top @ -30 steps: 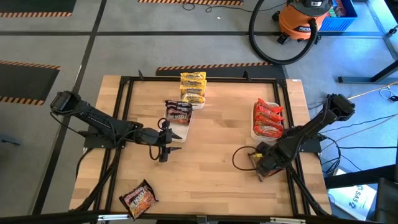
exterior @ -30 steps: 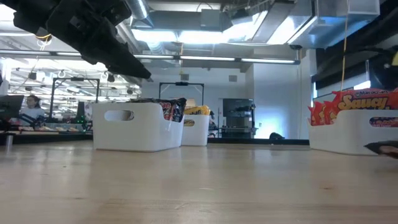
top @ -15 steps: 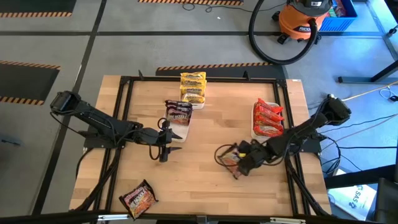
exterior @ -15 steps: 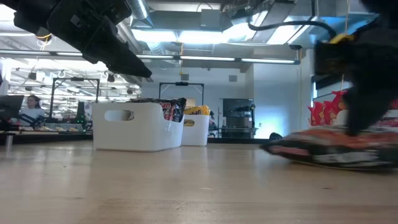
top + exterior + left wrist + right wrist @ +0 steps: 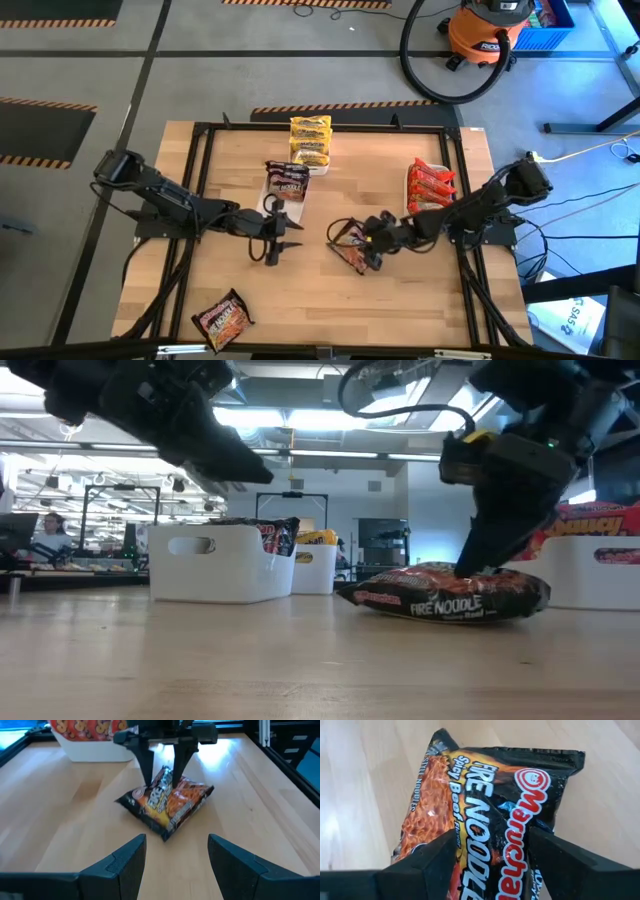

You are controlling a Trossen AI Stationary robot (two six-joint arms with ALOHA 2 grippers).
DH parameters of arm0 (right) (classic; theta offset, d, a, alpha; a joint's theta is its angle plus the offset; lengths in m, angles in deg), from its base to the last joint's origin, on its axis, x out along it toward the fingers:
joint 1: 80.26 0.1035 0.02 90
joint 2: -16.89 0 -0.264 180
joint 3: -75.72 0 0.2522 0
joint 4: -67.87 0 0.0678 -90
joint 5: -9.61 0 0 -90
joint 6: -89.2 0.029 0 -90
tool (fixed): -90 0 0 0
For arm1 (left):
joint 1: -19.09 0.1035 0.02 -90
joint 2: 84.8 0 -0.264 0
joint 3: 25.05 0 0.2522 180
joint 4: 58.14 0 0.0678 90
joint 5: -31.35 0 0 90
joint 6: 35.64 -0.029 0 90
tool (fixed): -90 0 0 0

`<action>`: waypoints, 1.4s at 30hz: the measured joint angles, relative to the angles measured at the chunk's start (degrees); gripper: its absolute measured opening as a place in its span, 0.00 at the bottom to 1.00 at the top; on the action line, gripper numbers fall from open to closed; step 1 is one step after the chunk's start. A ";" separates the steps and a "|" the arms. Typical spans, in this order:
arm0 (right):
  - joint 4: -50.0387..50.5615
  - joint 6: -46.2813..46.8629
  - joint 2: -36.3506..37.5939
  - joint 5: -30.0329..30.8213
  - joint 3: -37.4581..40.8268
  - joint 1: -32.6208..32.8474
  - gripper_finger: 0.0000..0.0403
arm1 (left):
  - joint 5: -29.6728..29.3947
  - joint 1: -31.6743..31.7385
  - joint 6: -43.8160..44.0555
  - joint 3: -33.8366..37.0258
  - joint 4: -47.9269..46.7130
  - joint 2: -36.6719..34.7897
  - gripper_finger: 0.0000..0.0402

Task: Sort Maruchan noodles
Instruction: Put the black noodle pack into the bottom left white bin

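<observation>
We keep the left gripper (image 5: 272, 243) spread and empty near the dark-packet tray (image 5: 287, 214). Mid-table, the right gripper (image 5: 362, 250) grasps the Fire Noodle packet (image 5: 445, 594), which rests on the wood; next, we judge, comes handover or carry to that tray

Open tabletop (image 5: 330, 290) ahead; white trays (image 5: 290, 190) block the far side

Left gripper (image 5: 272, 245) agape mid-table.
</observation>
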 joint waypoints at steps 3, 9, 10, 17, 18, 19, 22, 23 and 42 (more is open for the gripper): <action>2.42 -3.27 1.23 -0.51 -1.55 -0.17 0.63 | 0.01 0.00 -1.28 -2.69 -0.59 2.31 0.51; 13.41 -5.52 6.34 2.56 -5.29 -0.03 0.63 | 2.42 0.25 -1.50 -10.25 -5.20 8.98 0.51; 15.50 -4.54 7.11 3.09 -5.23 0.00 0.63 | 2.92 0.28 -1.59 -11.64 -5.64 10.43 0.51; 21.04 1.65 8.88 2.56 -3.22 0.02 0.63 | 6.40 1.29 -4.43 -21.21 -7.01 21.45 0.51; 20.56 2.06 8.90 2.44 -2.57 0.02 0.63 | 6.98 1.62 -4.45 -22.72 -7.34 22.92 0.51; 19.87 2.71 8.90 2.25 -1.87 0.00 0.63 | 7.15 1.95 -4.46 -24.19 -8.55 24.30 0.51; 17.24 3.44 8.90 2.26 -0.27 -0.34 0.63 | 7.13 2.98 -4.48 -28.67 -13.09 27.95 0.51; 15.90 3.45 8.90 2.26 -0.13 -0.52 0.63 | 7.10 3.26 -4.48 -29.94 -14.49 28.85 0.51; 8.74 1.47 8.99 -9.74 0.08 -8.33 0.63 | 8.36 7.13 -2.88 -33.75 -18.09 36.26 0.51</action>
